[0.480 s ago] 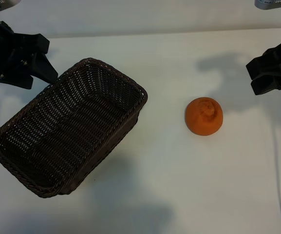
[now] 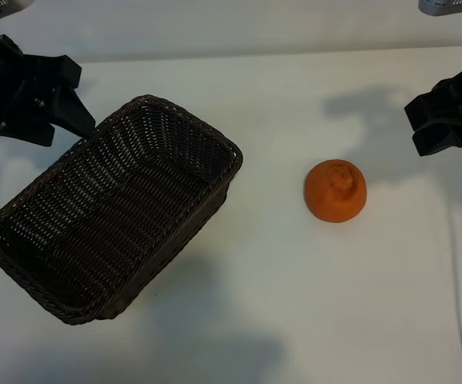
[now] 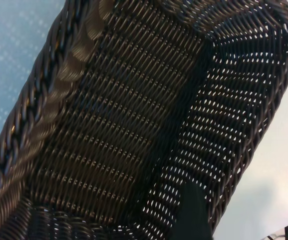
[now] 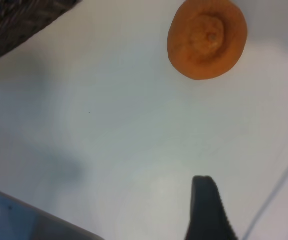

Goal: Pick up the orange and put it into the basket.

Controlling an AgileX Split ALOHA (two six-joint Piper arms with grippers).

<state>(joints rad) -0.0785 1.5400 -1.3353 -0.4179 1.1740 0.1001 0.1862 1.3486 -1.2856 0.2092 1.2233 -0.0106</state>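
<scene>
1. Exterior view: the orange (image 2: 335, 190) sits on the white bench (image 2: 295, 304), well apart from the basket (image 2: 114, 208), which lies slantwise and holds nothing. The left hand (image 2: 50, 100) hangs at the basket's far corner, its fingers apart; the right hand (image 2: 447, 116) hovers beyond the orange, fingers apart, holding nothing.
2. Left wrist view: the basket's woven inside (image 3: 134, 115) fills the frame.
3. Right wrist view: the orange (image 4: 206, 39) lies bare on the bench, clear of one dark fingertip (image 4: 206, 210).

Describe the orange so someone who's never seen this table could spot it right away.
On the white table, look right of the big dark wicker basket. The orange sits alone there, apart from the basket: small, round, matte, with a puckered stem end, the only bright-coloured thing.
</scene>
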